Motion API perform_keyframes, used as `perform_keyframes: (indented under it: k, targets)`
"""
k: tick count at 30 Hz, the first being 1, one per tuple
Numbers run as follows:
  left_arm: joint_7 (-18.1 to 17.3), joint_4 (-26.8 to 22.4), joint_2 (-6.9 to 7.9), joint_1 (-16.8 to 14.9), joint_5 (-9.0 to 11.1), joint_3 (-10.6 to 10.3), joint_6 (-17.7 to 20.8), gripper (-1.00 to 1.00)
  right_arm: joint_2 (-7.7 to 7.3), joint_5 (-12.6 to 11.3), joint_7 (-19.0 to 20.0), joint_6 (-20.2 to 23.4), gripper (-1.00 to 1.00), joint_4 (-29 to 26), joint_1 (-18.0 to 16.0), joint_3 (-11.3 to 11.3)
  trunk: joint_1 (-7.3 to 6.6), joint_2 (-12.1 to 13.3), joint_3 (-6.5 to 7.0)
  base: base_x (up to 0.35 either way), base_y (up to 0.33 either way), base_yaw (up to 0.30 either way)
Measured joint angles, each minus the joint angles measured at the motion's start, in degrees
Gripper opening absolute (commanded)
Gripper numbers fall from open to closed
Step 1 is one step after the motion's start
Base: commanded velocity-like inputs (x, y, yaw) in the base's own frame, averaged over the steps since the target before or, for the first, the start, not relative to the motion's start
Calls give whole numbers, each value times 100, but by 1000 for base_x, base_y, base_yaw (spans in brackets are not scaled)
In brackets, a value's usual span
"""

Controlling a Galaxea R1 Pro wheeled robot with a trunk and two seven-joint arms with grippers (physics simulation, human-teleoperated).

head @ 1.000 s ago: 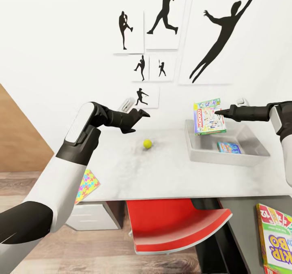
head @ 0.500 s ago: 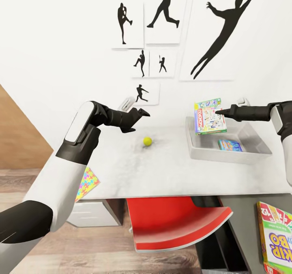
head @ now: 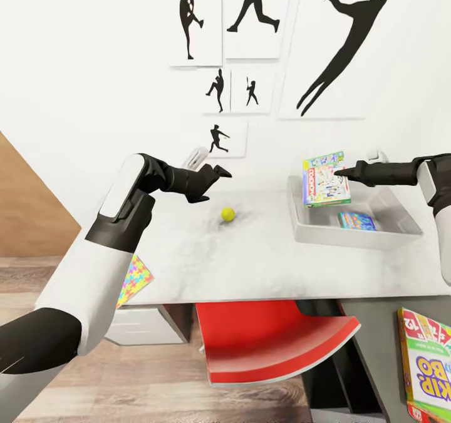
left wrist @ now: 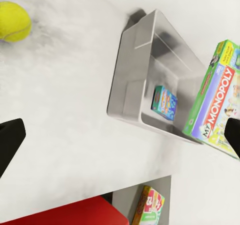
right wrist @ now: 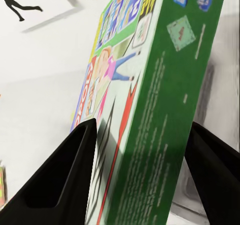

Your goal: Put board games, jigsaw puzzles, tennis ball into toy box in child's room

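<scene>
right hand point(head: 341, 174): clamped on Monopoly box point(head: 325, 179), held above the bin point(head: 302, 228)
left hand point(head: 213, 174): fingers spread, empty, ball point(head: 228, 214) just below it
step: lower the box flat beside the blue box point(head: 357, 221), then release
risk: a tilted box catching the bin rim

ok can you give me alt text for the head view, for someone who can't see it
The right gripper holds a green Monopoly box above a grey toy box on a light-grey table; a small blue game box lies inside. The left gripper hovers near a tennis ball, and a Skip-Bo box lies at lower right.
</scene>
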Motion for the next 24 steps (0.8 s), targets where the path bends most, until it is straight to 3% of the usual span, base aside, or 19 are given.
perform_keyframes:
  k: [24]
  targets:
    - [-35, -168, 9, -22, -4, -15, 5, 100, 31, -83, -217, -379, -100, -8, -34, -24, 0, 0, -226, 0, 0, 0]
